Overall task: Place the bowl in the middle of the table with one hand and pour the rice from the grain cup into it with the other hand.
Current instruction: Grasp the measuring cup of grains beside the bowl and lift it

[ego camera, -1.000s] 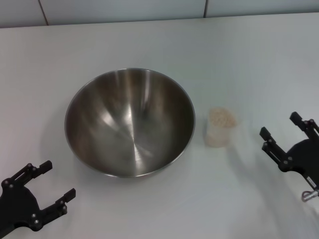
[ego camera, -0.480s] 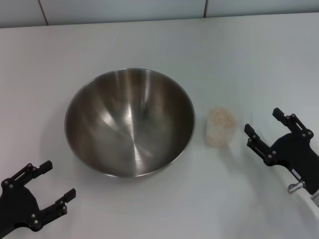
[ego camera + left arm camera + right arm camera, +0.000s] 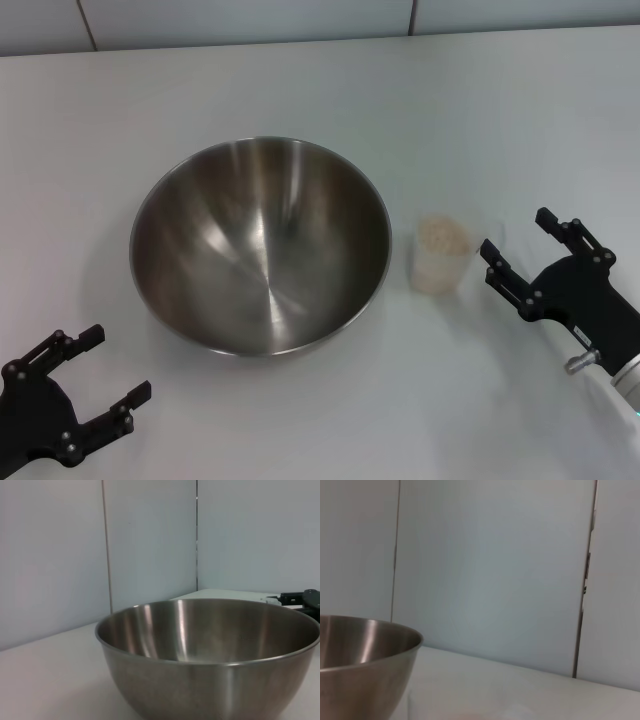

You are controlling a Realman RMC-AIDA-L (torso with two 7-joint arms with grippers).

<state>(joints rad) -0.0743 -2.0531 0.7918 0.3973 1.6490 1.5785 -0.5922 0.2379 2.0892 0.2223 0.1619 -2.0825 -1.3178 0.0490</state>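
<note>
The steel bowl (image 3: 260, 245) stands empty on the white table (image 3: 480, 120), a little left of centre. It fills the left wrist view (image 3: 210, 655) and shows at the edge of the right wrist view (image 3: 360, 665). The grain cup (image 3: 443, 254), clear plastic and full of rice (image 3: 445, 237), stands upright just right of the bowl. My right gripper (image 3: 515, 245) is open, just right of the cup, apart from it. My left gripper (image 3: 112, 365) is open and empty near the front left, short of the bowl.
A pale wall with panel seams (image 3: 412, 15) runs behind the table's far edge. The right gripper also shows far off in the left wrist view (image 3: 300, 599), behind the bowl.
My right gripper has moved left toward the grain cup, open throughout. The left gripper, the bowl and the cup have not moved.
</note>
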